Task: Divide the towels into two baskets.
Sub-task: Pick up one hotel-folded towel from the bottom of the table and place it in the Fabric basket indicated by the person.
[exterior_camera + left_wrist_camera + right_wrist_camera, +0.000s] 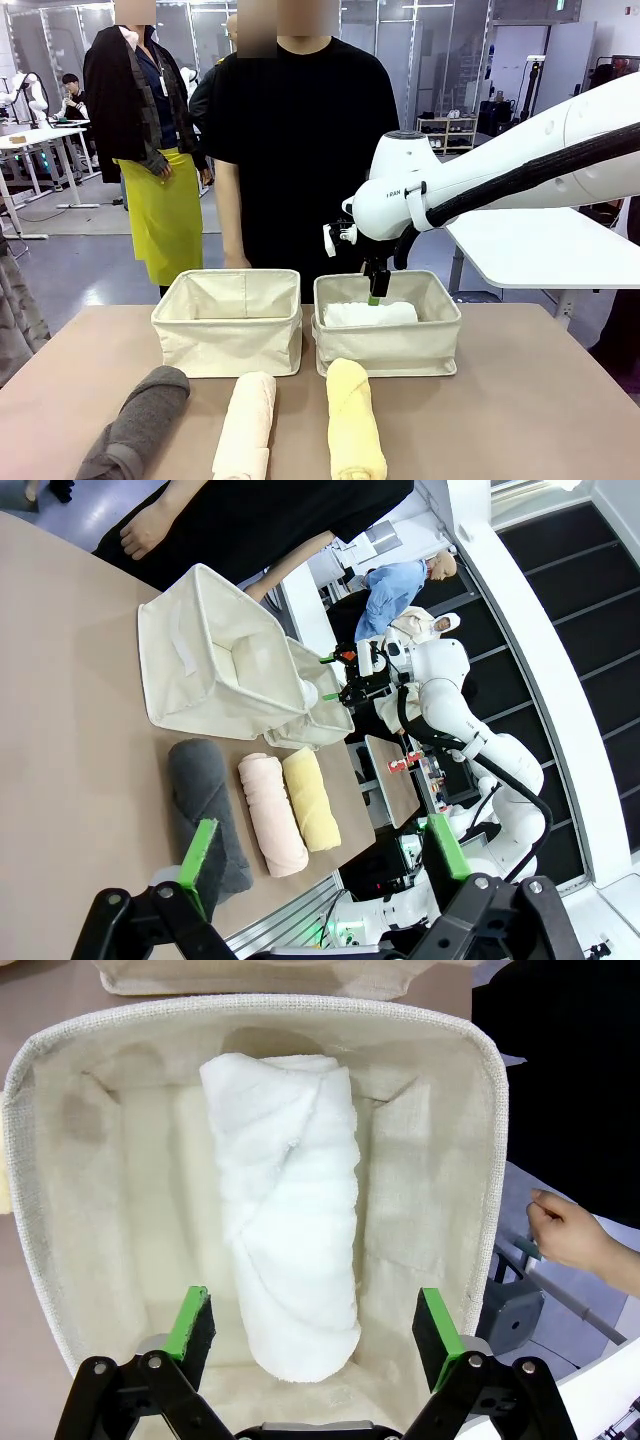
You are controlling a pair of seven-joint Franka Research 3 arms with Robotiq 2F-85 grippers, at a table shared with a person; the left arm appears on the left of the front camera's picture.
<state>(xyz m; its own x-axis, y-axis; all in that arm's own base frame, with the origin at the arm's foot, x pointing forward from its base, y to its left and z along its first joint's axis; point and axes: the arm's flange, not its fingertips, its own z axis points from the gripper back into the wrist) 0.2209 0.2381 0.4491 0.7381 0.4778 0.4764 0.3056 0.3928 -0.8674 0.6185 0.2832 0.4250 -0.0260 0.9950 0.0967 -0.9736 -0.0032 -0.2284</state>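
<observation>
Plainly, the right gripper point(375, 292) hung over the right basket point(388, 347), its fingers spread as wide as they go and holding nothing. From the right wrist view the two green pads point(196, 1322) stood on either side of the near end of the white towel point(290, 1210), with a gap between each pad and the roll. The white towel lay lengthwise on the floor of that basket, rolled up, its far end close to the far wall. From the front, one fingertip reached down past the basket's rim to the top of the roll; whether it touched could not be told.

The left gripper point(322, 858) was likewise fully open and held nothing, hanging above the near part of the table point(520, 400).

The left basket point(227, 342) stood just beside the right one, at the far side of the table. In front of them three rolled towels lay in a row: the grey towel point(140, 425) to the left and slightly slanted, the cream towel point(248, 425) in the middle, and the yellow towel point(354, 420) to the right, its far end close against the right basket's front wall.

A person point(300, 140) in black stood behind the baskets, with one hand point(565, 1232) loosely curled just beyond the right basket.
</observation>
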